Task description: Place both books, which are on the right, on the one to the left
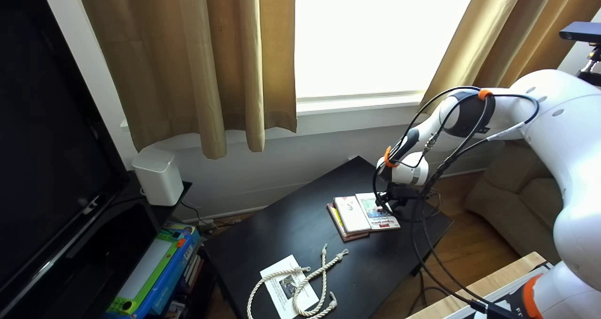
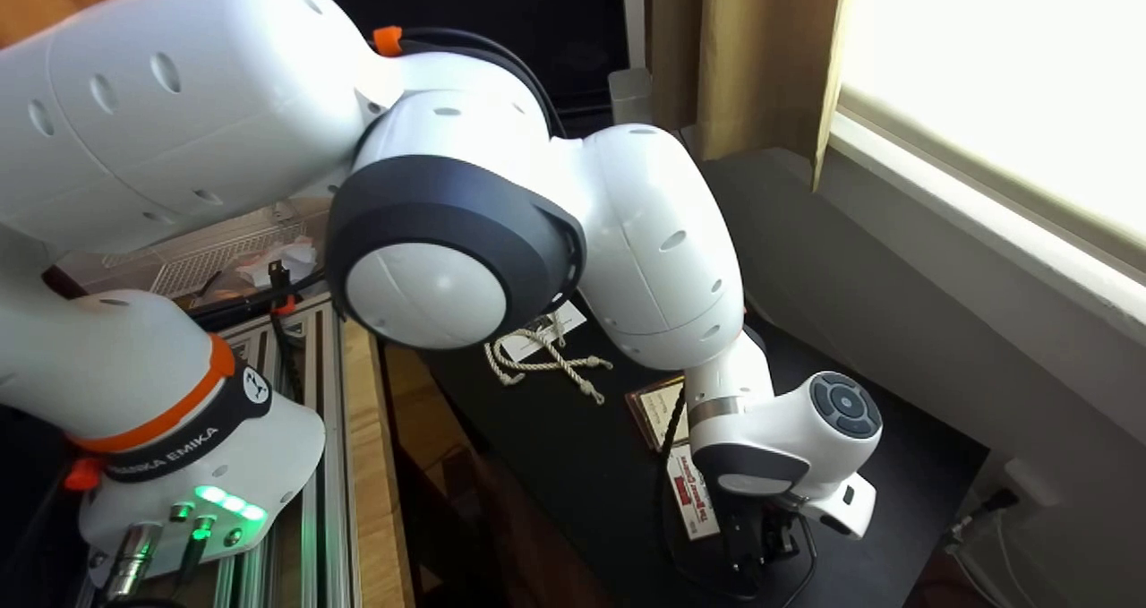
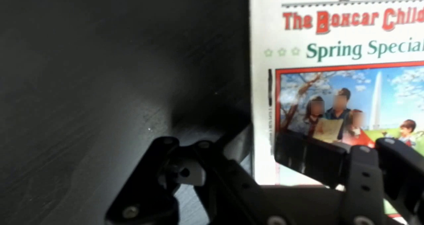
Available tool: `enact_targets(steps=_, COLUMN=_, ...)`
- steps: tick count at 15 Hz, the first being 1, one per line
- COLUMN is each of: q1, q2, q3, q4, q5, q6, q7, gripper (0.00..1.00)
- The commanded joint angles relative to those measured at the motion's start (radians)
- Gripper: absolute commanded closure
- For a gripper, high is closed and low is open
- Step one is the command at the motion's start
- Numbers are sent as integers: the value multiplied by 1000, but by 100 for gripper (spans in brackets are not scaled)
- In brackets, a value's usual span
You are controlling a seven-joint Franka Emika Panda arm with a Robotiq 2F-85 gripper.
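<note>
Loose book (image 1: 374,213): flat on the dark counter (image 1: 277,225), just beside the pile (image 1: 353,213), at its 3 o'clock in an exterior view.
Pincer (image 3: 264,135): parted partway, one finger outside the book's 9 o'clock edge, one over the cover in the wrist view; seemingly nothing held.
Thin edge: may slip or crease if pinched high.
Pile: could be shoved askew if closing pushes the book sideways.
Title (image 3: 351,21): toward 12 o'clock, long axis 12-to-6, in the wrist view.
</note>
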Motion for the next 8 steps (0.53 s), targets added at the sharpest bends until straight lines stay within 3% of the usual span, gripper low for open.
enact_targets(steps=1, q1=-24, q2=32, q3=23, q4=26, q5=-1, q6=10, q7=2, gripper=56)
enact_targets(steps=2, q1=-29, q2=16, q3=30, q4=14, q5=4, q6=-3, q7=5, gripper=61)
enact_targets(steps=3, q1=-26, q2=5, q3=28, q4=4, q5=3, q6=-2, q7=8, gripper=60)
enact_targets(steps=8, q1=-10, q2=-50, q3=15, q4=-30, q5=9, q6=-15, q7=49, gripper=24)
